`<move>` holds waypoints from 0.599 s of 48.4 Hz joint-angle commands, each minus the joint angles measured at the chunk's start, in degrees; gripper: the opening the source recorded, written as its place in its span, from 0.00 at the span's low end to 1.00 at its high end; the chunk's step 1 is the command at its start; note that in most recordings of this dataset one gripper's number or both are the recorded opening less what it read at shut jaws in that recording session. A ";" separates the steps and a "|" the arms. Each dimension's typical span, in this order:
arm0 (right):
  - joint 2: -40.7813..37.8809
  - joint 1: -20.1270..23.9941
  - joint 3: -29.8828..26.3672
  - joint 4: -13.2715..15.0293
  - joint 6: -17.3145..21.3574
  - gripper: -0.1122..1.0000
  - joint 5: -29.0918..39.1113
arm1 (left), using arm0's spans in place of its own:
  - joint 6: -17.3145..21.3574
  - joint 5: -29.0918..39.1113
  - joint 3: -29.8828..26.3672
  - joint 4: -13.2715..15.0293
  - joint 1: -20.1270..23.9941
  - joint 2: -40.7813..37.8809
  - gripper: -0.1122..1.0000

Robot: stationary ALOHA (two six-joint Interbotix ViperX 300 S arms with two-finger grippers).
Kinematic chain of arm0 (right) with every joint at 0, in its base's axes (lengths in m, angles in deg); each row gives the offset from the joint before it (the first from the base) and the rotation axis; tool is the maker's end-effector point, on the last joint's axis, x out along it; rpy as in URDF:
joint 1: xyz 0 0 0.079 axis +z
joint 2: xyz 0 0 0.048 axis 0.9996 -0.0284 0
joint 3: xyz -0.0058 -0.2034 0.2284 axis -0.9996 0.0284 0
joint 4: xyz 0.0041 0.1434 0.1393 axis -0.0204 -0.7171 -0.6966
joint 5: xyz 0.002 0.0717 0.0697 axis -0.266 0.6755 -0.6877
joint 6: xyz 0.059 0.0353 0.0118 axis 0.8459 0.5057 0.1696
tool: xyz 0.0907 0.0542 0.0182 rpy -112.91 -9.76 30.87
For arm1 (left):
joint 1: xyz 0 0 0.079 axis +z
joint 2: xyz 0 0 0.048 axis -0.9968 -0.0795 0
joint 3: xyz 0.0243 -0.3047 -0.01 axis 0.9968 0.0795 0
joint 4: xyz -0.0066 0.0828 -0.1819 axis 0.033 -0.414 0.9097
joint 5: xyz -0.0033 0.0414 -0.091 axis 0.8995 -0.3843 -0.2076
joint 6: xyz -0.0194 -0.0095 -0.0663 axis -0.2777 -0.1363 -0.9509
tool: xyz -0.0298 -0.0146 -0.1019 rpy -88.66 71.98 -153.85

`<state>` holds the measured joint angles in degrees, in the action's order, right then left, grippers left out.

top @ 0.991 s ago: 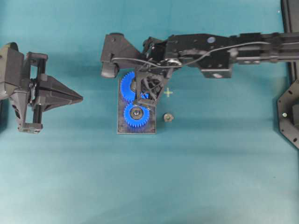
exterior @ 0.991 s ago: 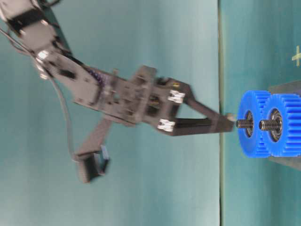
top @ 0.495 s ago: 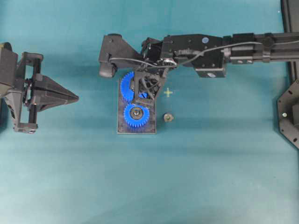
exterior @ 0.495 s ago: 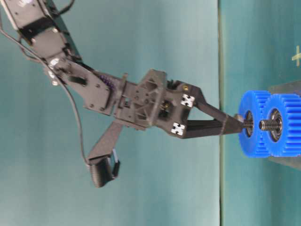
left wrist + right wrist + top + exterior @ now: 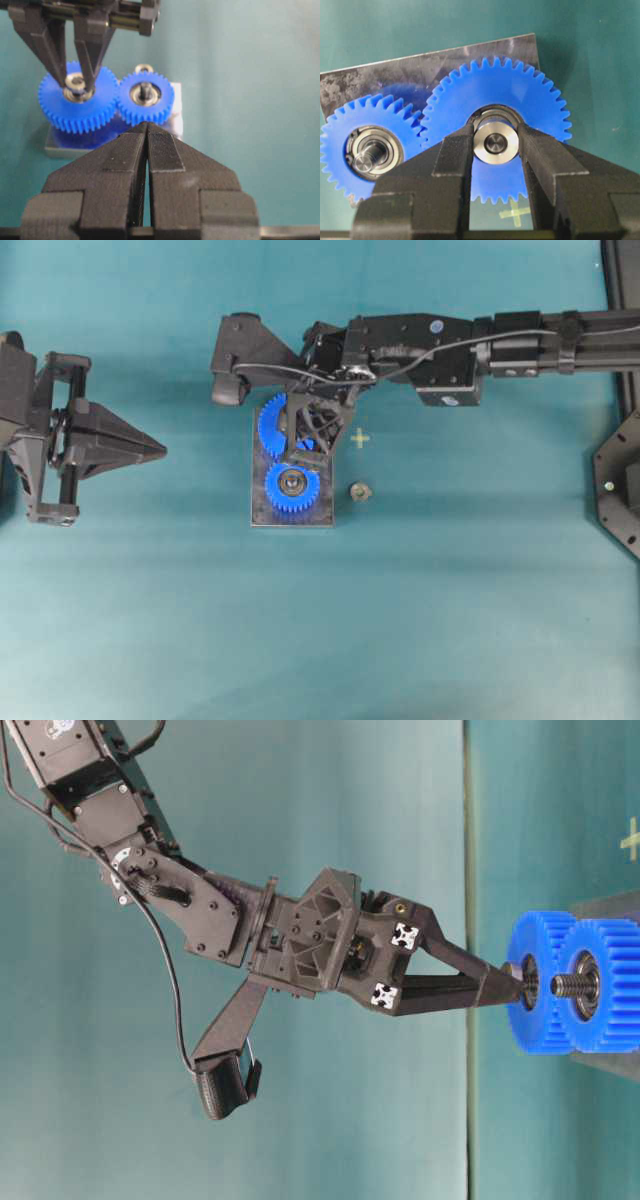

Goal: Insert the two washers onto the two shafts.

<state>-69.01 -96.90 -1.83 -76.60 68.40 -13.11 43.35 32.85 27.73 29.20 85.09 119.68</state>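
While my left gripper (image 5: 160, 449) sat pinched together and empty at the left of the table (image 5: 450, 620), well apart from the work, my right gripper (image 5: 495, 145) clamped the washer (image 5: 495, 143) between its fingers (image 5: 454, 155). The washer sat over the end of the shaft (image 5: 496, 143) at the hub of the larger blue gear (image 5: 530, 95), which meshed with the smaller gear (image 5: 350, 145) on the grey base plate (image 5: 380, 75).

Overhead: right hand (image 5: 300, 445) hides larger gear's (image 5: 270, 425) hub; nearby small part (image 5: 360, 491) too small to ID.
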 commanded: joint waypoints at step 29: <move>11.87 2.11 3.78 0.00 3.43 0.79 8.35 | -2.11 -0.53 -0.70 -0.18 -0.18 0.18 0.10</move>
<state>-61.54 -96.02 0.10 -76.51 70.33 -4.58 40.88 32.85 27.81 29.20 85.09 119.68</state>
